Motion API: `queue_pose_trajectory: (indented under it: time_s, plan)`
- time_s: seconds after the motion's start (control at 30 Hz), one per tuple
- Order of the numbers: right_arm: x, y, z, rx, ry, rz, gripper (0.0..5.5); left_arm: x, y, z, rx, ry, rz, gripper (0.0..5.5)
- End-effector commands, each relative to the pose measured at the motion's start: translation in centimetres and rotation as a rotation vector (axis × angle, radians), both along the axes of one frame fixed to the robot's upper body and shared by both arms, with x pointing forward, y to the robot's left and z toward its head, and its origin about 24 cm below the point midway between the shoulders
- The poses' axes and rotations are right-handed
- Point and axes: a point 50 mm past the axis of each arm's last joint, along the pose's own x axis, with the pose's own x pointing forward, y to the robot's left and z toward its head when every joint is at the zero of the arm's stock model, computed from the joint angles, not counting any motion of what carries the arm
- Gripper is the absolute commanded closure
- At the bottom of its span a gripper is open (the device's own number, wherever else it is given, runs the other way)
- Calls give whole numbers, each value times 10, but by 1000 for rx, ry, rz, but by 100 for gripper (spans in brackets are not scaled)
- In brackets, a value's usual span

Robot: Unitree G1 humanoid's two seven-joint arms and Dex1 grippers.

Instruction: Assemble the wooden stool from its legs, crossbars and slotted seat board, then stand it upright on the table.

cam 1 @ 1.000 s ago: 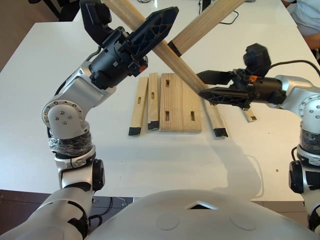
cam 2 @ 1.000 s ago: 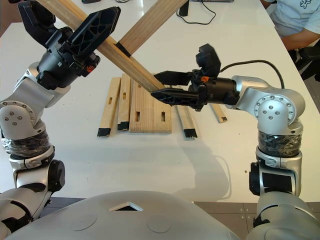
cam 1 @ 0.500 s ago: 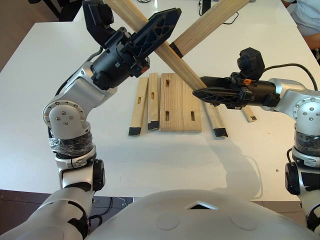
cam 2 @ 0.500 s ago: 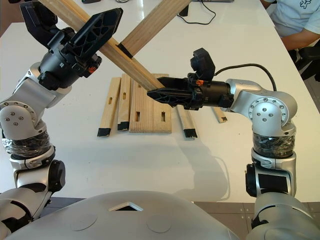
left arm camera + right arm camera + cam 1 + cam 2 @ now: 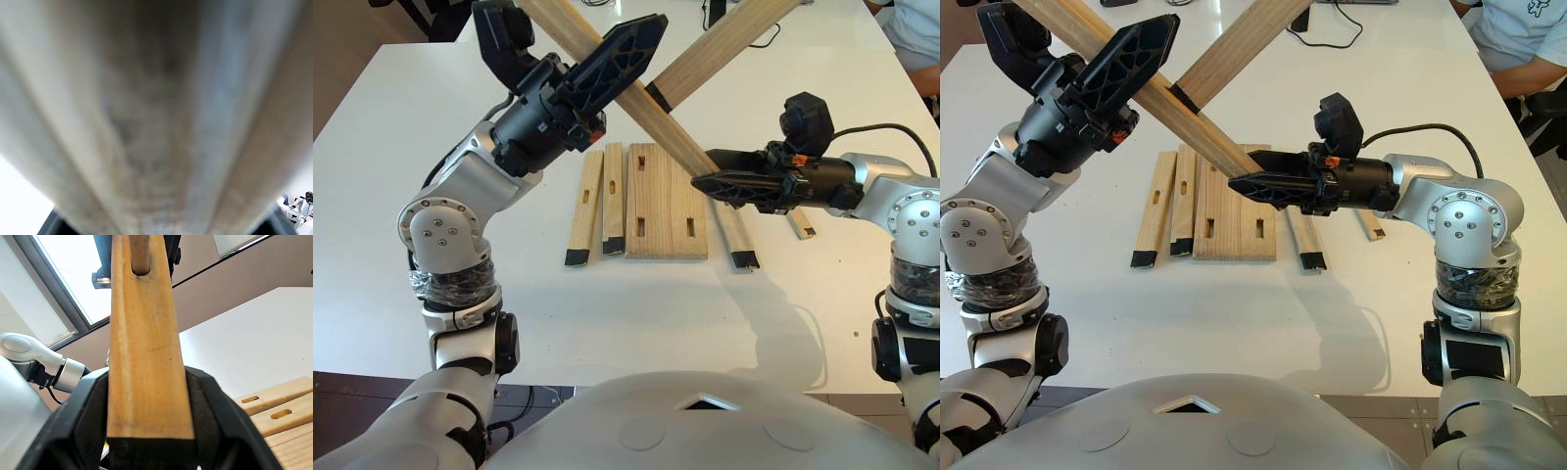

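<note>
White table (image 5: 607, 313) spreads under both arms, with the stool's parts lying on it and held above it. Two pieces are up in the air, meeting like a T. The left gripper (image 5: 626, 57) is clenched on the long leg (image 5: 661, 132), gripping it high up, so the wood runs so close to the left wrist camera that it blurs. The right gripper (image 5: 705, 169) is closed on the same leg's lower end, the wood seated squarely between its two black fingers. Between the two grippers, the second leg (image 5: 715, 44) meets the long leg with its black-banded end. From the right wrist, a piece sits in a slot of the held leg.

Directly below the right gripper's fingertips lies one seat board (image 5: 664, 220), flat, with three slots visible. Toward the left gripper's side, two slats (image 5: 584, 211) rest side by side just beside the board, both with black ends. Under the right gripper lies a third piece (image 5: 741, 240), also black-tipped. A fourth piece (image 5: 801, 227) pokes out beneath the right wrist, mostly hidden.
</note>
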Motion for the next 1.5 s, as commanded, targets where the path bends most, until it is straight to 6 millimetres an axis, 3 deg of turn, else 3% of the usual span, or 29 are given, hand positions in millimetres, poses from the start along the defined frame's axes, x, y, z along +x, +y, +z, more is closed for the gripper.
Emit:
queue_pose_trajectory:
  time_s: [0.03, 0.63, 0.67, 0.83, 1.5]
  plan:
    - [1, -5, 8, 11, -37, -18, 336, 1, -2, 0, 31, 3, 4, 347]
    - [5, -17, 21, 7, -66, 8, 345, -2, 2, 3, 31, -13, -1, 347]
    - [5, -16, 20, 8, -66, 8, 345, -2, 2, 3, 31, -13, -1, 311]
    - [4, -16, 21, 15, -66, 6, 345, 0, 3, 2, 38, 1, 5, 244]
    - [4, -17, 19, -75, -88, 87, 345, -5, -1, 3, 90, -28, -67, 244]
